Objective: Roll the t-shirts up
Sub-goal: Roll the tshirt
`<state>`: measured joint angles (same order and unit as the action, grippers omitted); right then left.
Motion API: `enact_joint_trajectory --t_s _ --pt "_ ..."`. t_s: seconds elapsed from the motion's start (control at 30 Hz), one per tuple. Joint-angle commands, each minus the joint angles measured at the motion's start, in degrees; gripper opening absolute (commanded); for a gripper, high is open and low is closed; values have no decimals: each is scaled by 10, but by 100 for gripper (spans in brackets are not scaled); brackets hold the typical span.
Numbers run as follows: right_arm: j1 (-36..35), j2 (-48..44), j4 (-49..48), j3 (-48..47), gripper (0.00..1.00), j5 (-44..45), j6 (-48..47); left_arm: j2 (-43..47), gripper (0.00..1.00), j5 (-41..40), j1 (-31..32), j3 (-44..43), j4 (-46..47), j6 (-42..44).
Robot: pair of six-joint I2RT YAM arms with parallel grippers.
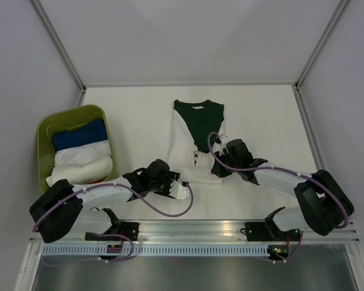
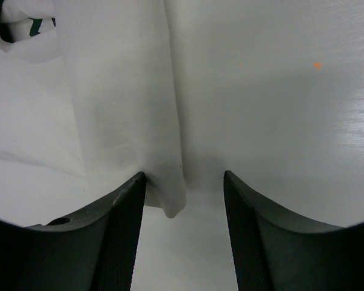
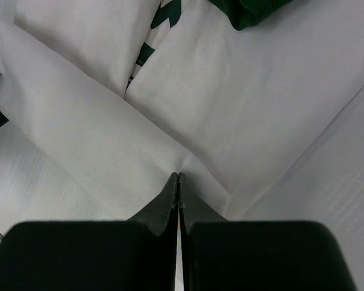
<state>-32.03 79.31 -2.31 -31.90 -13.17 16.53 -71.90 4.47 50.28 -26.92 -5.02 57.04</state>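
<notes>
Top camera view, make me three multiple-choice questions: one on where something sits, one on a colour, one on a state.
1. Relative to the white t-shirt, the bin sits: A) to its right B) to its left C) on top of it.
2. The other shirt lying with the white one is: A) red B) yellow C) dark green.
3. The right gripper has its jaws: A) shut B) wide apart C) around the bin's rim.
Answers: 1 B, the bin stands at the table's left side; 2 C, the dark green t-shirt shows at the pile's far end; 3 A, the wrist view shows the tips meeting on white cloth.
</notes>
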Motion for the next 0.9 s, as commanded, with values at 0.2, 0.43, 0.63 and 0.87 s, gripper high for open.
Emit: enact_joint_trajectory --t_s 0.2,0.43,0.63,0.87 --pt "3 -19 12 -4 0 10 -15 4 61 21 3 -4 18 29" --pt "2 -51 7 -18 24 -22 -62 -104 38 -32 1 -34 22 25" --pt "-14 -144 105 -59 38 -11 -300 -90 2 32 -24 -81 -68 -66" --pt "-87 -281 137 48 55 -31 -538 -89 2 177 -96 -159 -153 -123"
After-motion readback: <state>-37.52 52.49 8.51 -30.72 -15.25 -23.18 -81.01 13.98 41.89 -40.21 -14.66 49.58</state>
